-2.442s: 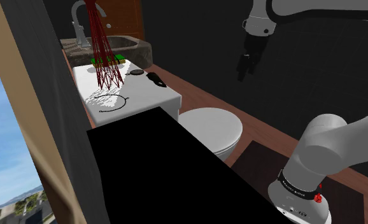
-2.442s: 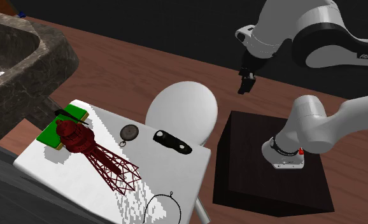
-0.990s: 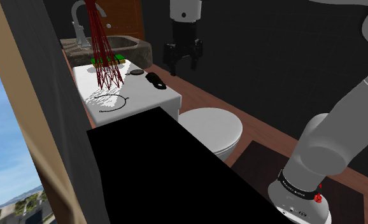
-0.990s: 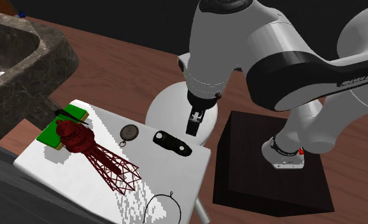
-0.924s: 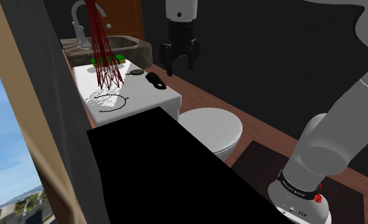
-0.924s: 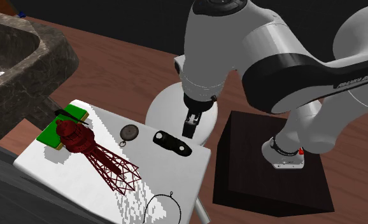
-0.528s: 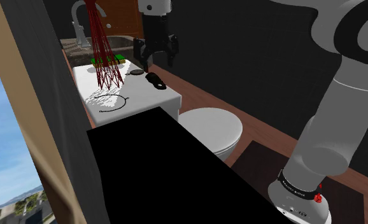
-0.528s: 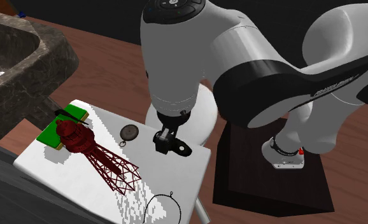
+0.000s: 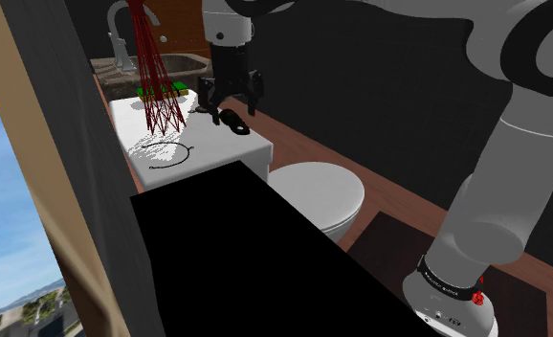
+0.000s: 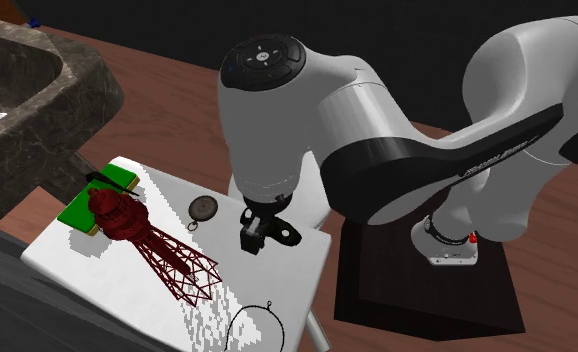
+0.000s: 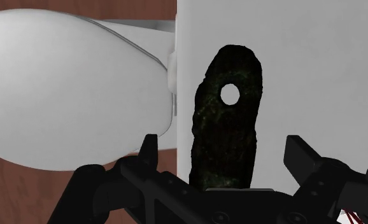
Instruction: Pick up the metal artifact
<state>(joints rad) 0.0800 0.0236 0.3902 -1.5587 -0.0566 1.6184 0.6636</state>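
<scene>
The metal artifact is a dark, flat, oblong piece with a small round hole near one end. It lies on the white toilet tank lid, near the edge closest to the bowl. My gripper hangs open just above it, one finger on each side and neither touching. In the wrist view the artifact runs lengthwise between the spread fingers of the gripper. In the second exterior view the gripper covers part of the artifact.
On the lid also stand a tall dark red wire tower, a round pendant, a green book and a thin wire loop. The white toilet bowl lies below, a stone sink beyond.
The arm swung from over the floor toward the shoulder view's left and came down over the tank lid. The gripper now straddles the artifact, still open.
</scene>
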